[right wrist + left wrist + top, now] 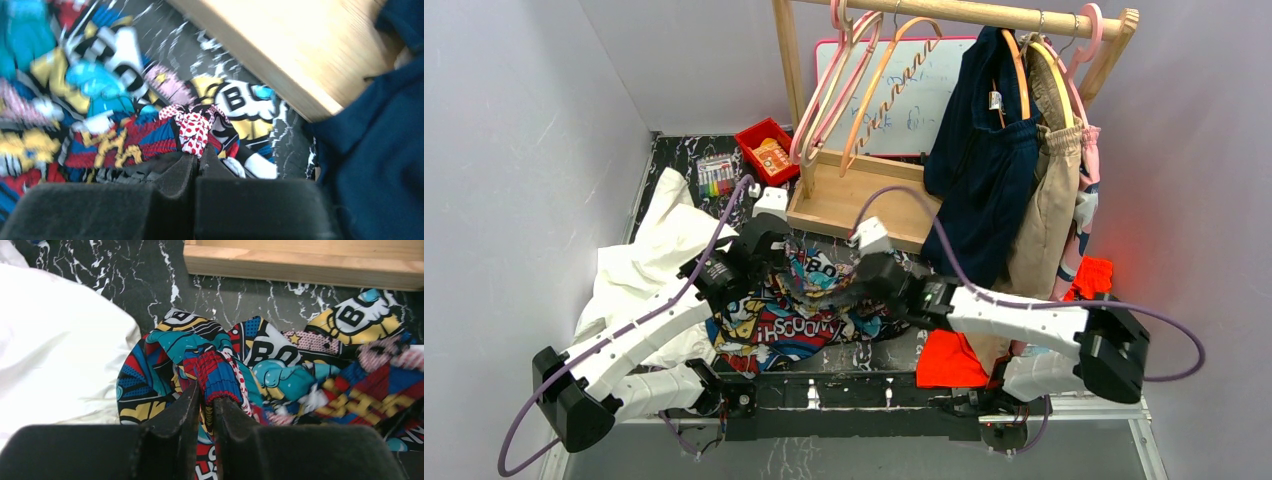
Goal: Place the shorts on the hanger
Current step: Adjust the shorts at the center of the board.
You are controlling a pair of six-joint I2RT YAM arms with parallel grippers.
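Top external view: the shorts (809, 315) lie bunched on the desk (679, 150), well below the hanger (894, 85) on its rail (964, 12). My left end effector (206, 396), nearly closed, pinches the gathered waistband. My right end effector (199, 156) is clamped on a fold, probably to lift the waist spread.

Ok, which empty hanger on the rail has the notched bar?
The slim light-orange hanger, just right of the smooth pink hangers; only its lower bar zigzags.

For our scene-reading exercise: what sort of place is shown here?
Probably a robot lab staged as a laundry corner: a wooden clothes rack with hanging garments, and two robot arms holding the shorts.
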